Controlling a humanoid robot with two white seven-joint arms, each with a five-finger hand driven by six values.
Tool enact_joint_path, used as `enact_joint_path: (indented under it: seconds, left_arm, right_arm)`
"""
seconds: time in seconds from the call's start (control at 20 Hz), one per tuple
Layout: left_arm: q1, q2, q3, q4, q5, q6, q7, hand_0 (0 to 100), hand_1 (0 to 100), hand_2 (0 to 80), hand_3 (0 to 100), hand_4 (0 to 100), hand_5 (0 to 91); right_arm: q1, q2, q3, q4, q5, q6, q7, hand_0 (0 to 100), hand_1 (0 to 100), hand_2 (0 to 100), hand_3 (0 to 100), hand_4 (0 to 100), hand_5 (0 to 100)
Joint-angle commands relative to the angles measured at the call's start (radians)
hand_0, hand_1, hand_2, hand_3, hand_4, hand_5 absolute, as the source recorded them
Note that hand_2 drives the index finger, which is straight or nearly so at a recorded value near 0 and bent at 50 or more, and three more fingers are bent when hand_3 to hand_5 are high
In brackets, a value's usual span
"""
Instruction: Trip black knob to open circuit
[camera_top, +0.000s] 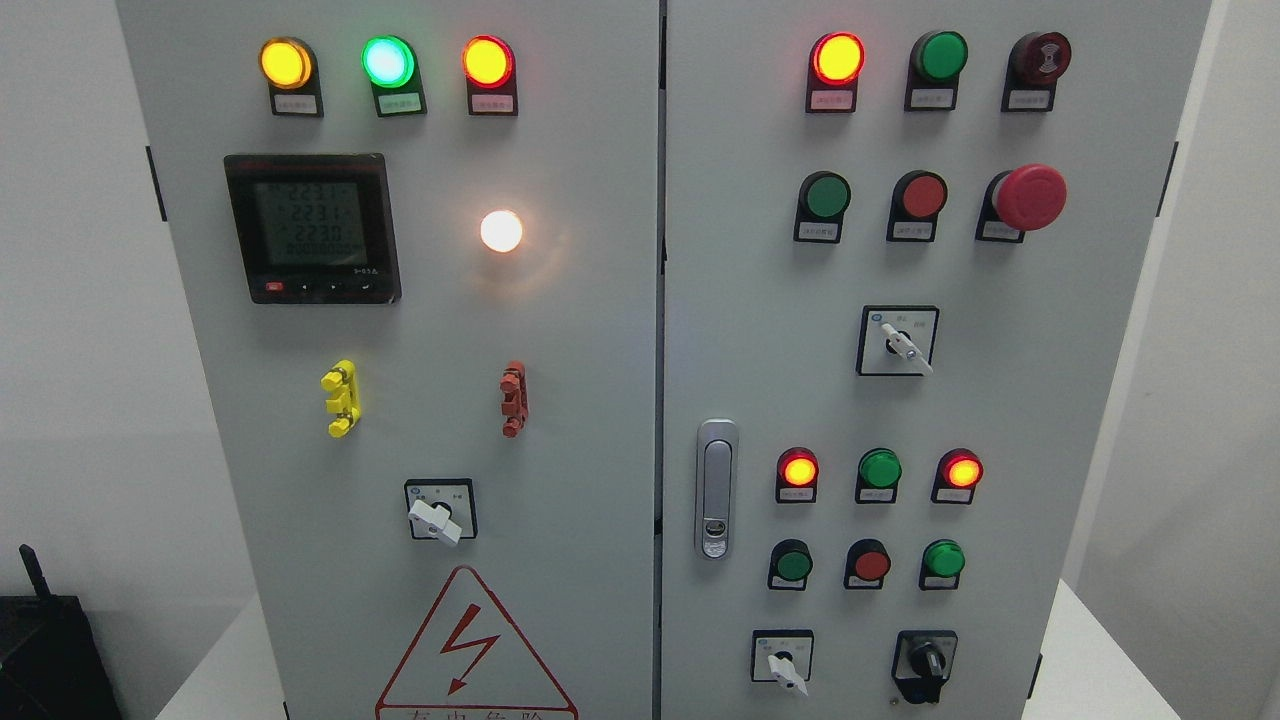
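Awaiting a reach: no hand is in view, grip state unknowable; the black knob (925, 662) sits untouched at the cabinet's (600, 400) lower right.

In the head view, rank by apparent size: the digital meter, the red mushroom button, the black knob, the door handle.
1. digital meter
2. door handle
3. red mushroom button and black knob: look alike; unranked.

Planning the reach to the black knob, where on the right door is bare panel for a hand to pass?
Bare panel lies right of the black knob, and between the door handle and white selector. The lamp and button cluster above the knob is crowded.
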Motion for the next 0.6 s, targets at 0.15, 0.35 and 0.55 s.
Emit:
enact_joint_path:
  seconds: [0.15,0.35,0.55]
  left_arm:
    - [0.000,0.000,0.001,-0.025,0.000,-0.001,0.000,12,39,0.0,0,0,0.0]
    - [0.000,0.000,0.000,-0.025,0.000,-0.001,0.000,12,39,0.0,0,0,0.0]
    - [0.000,0.000,0.000,-0.025,0.000,-0.001,0.000,12,39,0.0,0,0,0.0]
  right_arm:
    - [0.059,-0.051,0.022,-0.510,-0.009,-0.003,-0.026,0,9,0,26,20,7]
    - [0.082,-0.061,0.034,-0.636,-0.067,-0.001,-0.027,0,8,0,29,25,11]
    - [0.086,-0.092,0.039,-0.752,-0.095,0.005,-0.041,0,8,0,33,30,15]
